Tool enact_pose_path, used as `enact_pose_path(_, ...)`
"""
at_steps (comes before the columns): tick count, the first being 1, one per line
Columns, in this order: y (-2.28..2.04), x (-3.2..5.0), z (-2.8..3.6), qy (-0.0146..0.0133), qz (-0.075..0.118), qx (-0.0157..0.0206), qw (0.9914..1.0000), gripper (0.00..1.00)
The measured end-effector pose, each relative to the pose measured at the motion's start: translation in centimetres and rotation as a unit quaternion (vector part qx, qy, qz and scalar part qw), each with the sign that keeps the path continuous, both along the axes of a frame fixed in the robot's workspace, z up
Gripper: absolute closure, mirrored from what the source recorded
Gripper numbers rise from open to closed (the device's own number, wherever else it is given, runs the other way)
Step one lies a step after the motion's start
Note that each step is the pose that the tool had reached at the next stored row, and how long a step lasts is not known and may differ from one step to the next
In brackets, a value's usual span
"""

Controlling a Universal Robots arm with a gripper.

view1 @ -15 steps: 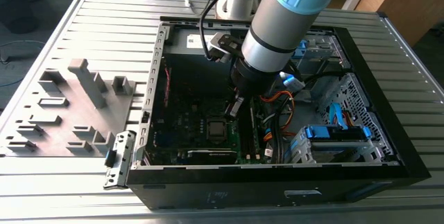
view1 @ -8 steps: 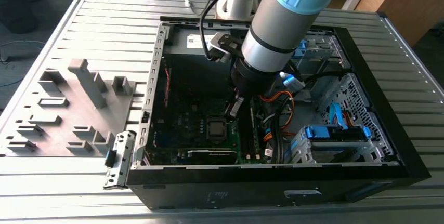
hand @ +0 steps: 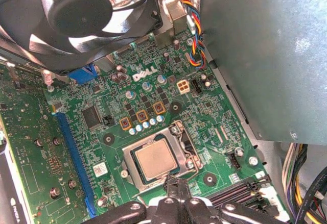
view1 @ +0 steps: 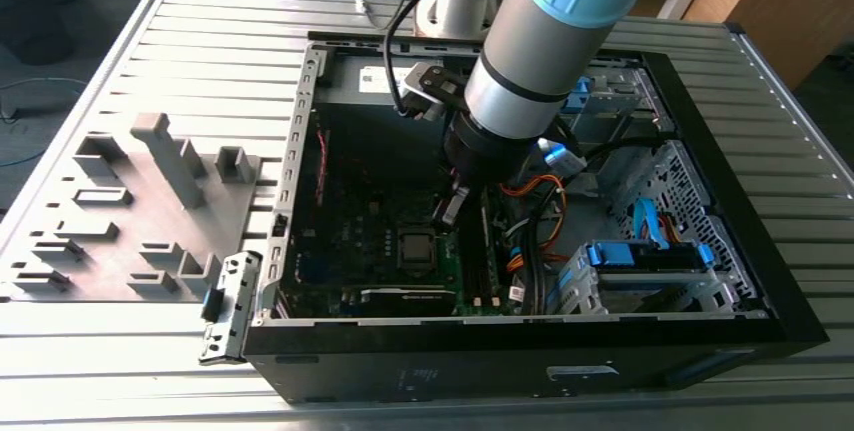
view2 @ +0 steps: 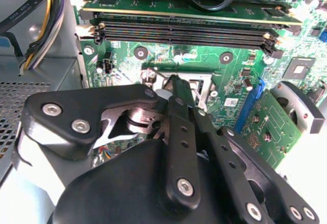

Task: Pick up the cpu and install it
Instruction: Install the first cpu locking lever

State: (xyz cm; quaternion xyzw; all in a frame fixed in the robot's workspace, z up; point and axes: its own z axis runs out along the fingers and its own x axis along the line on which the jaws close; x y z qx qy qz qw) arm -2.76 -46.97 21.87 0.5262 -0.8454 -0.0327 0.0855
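On the exterior view's left, grey fixture blocks (view1: 134, 201) stand on my desk (view1: 801, 201). To their right lies the open computer case (view1: 534, 361), and I reach down into it. The cpu (hand: 156, 160) sits flat in its socket (hand: 186, 155) on the green motherboard (hand: 204, 117). My gripper (hand: 176, 187) hangs just beside that socket, fingers (view2: 179, 117) closed together, gripping nothing.

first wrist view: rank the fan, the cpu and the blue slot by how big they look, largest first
1. The fan, though it sits nearer the camera, which inflates it.
2. The blue slot, long but narrow.
3. The cpu, lying in its socket; against the slot the ranking is unsure.
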Motion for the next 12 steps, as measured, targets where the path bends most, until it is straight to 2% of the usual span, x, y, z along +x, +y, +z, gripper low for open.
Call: enact_pose_path(12, 0.00, -0.02, -0.18, -0.0001, 0.000, -0.0004, 1.00000, 0.89)
